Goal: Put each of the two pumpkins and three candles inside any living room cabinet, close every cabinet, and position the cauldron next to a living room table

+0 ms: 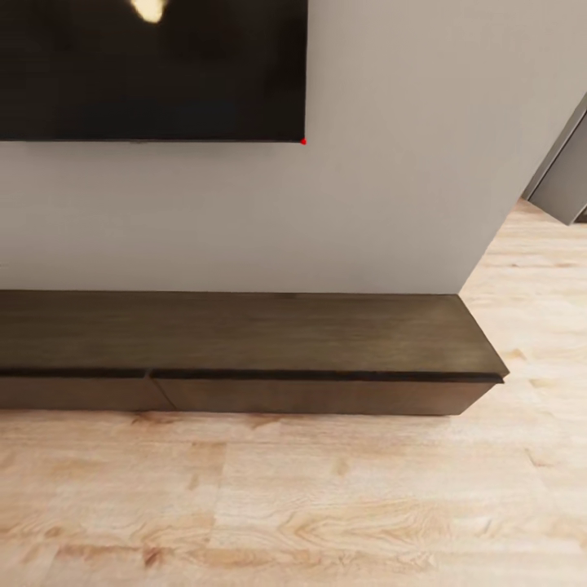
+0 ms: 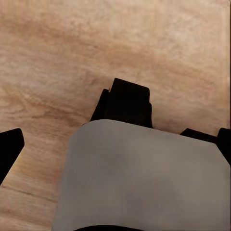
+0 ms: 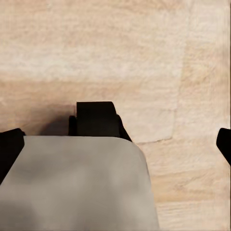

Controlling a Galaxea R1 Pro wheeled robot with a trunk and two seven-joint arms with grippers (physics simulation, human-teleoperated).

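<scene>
While the robot faces the cabinet [image 1: 244,359] from across the wooden floor [image 1: 293,505], the step in hand is, as I judge it, an approach; to do it well the base should square up to 1 front panel, close enough that an arm reaches the thin dark gap under the top, since the flat fronts show no handles; the seam between 2 panels sits left of centre and marks where a panel ends. Both visible panels look closed, so what lies inside is hidden; the cabinet's top is bare; a dark screen [image 1: 151,69] hangs on the wall [image 1: 408,163] above. Each wrist view looks down at floor past grey and black parts of the robot; I cannot tell whether either gripper is wide or narrow, and nothing shows held.
</scene>
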